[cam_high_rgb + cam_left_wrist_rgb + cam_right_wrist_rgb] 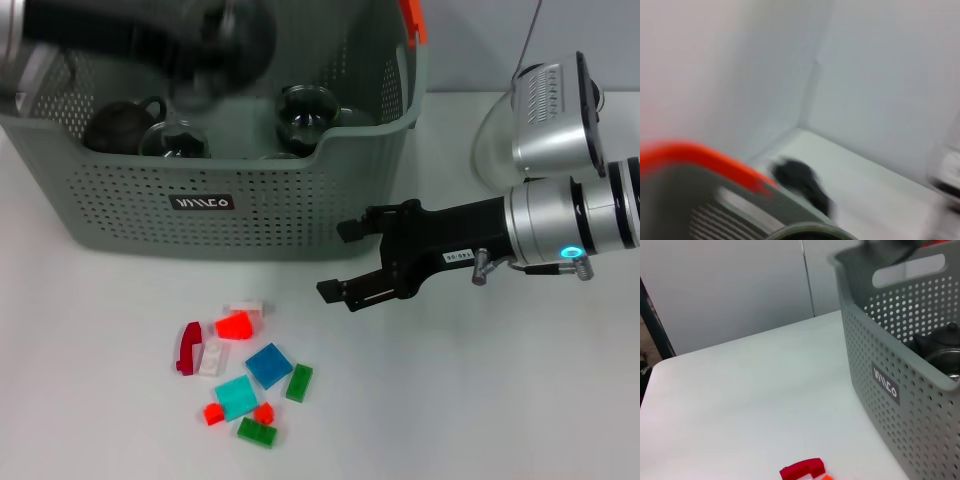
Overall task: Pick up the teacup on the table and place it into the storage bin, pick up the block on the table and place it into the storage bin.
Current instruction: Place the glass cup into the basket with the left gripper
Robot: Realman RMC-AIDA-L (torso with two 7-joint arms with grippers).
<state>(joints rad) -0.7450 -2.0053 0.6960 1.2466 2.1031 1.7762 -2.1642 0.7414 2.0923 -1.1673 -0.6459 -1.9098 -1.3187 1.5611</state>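
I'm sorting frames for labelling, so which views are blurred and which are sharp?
Head view: the left arm over the storage bin is motion-smeared, while the blocks and right gripper are sharp. Left wrist view: blurred throughout. Right wrist view: mostly crisp.

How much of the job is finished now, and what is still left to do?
Dark teaware already lies in the storage bin; no teacup shows on the table, but the left gripper still holds one, so that part isn't done. The left arm is blurred above the bin. The right gripper, jaws open and empty, hovers beside the bin above the blocks, which still lie on the table.
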